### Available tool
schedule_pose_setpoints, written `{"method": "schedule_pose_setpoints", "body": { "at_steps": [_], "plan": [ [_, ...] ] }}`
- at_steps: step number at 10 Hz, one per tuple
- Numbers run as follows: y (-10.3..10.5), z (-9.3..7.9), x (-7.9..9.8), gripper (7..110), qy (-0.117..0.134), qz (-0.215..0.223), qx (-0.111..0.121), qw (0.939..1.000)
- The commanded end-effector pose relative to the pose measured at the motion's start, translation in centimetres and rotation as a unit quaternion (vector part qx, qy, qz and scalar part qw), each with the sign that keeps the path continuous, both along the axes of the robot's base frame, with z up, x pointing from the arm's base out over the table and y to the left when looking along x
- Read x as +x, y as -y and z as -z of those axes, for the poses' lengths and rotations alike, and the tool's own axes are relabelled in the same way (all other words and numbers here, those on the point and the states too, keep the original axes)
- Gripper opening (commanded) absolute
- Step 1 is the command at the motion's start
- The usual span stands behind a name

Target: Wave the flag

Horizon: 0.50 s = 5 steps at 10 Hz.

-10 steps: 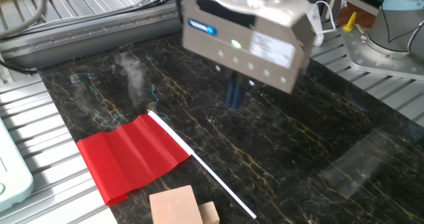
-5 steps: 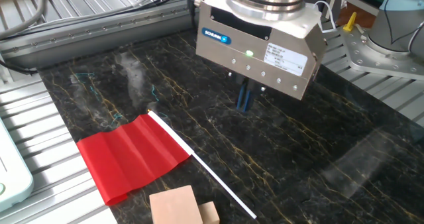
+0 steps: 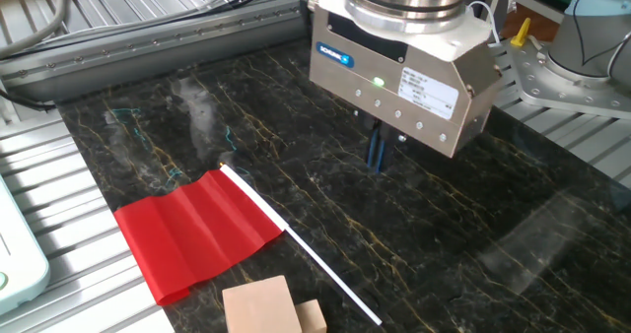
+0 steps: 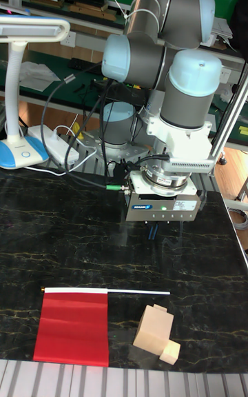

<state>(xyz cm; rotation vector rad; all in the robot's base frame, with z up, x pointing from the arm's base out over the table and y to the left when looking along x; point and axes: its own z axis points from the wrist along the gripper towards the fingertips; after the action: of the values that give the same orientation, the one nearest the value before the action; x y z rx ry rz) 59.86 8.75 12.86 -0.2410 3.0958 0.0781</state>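
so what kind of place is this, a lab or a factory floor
Most likely a robotics lab or workshop bench. A UR5 arm with its end effector stands at a dark marble-look table. There is a desk lamp, loose cables and cluttered shelves behind.

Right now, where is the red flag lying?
In the fixed view the flag lies flat on the dark marble table, lower left, its white stick running toward the wooden blocks beside it; the gripper hangs apart, above and to the right.
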Motion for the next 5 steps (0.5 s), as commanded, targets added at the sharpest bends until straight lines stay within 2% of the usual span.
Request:
{"method": "schedule_pose_setpoints", "body": {
  "at_steps": [1,5],
  "plan": [
    [-1.25,-0.23,0.32,7,0.002,0.062,0.029,0.9976],
    [-1.41,-0.25,0.39,7,0.003,0.068,0.032,0.9972]
  ]
}}
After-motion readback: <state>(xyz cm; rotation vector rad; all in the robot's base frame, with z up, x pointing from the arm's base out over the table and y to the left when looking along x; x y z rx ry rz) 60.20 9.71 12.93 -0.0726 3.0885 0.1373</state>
